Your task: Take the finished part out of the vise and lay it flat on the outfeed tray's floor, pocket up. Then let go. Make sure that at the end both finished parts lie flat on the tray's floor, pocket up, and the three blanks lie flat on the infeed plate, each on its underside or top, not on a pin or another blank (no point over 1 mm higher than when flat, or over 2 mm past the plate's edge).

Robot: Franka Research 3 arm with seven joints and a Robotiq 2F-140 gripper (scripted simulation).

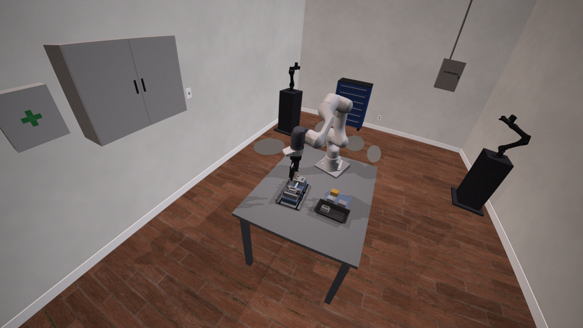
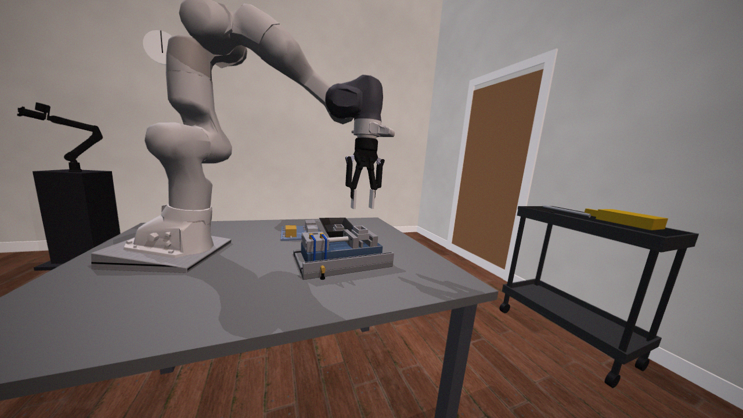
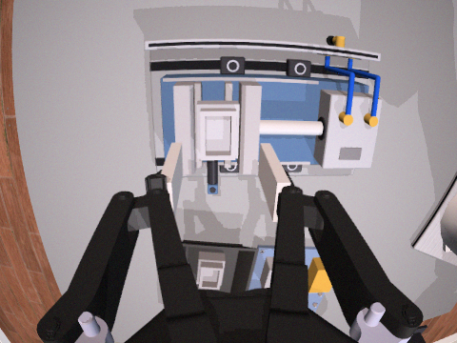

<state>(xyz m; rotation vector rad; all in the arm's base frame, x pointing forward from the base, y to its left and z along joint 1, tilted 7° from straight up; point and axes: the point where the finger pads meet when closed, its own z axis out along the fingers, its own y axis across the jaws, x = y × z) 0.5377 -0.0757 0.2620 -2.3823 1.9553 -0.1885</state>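
Pincer (image 2: 361,204) hangs well above the vise (image 2: 340,244), fingers partly spread with nothing between them. Seen from the wrist, its two pale pads (image 3: 170,166) sit just short of the vise, one to each side of the line running to the part (image 3: 216,132).

That part is below and slightly ahead of the pincer, seated between the vise's two pale blocks, its square pocket facing up. A rod (image 3: 291,128) runs from one block to a grey box (image 3: 345,129) off to the pincer's right. The tray (image 1: 333,210) lies behind the pincer, on the far side from the vise rail, and it already holds one small grey piece (image 1: 324,208).

Main risk, as I judge it: the fingers look only a little wider than the part, and the blocks flank it closely. If the pincer comes down slightly off line or twisted, a pad could land on a block or on the part's top face instead of sliding beside it. Whether the vise is slack cannot be told; if it clamps the part, a lift could slip off or jerk.

Later, a tilted grasp could set the part on edge or against the tray wall, or down onto the piece already lying there, so it would not rest flat, pocket up.
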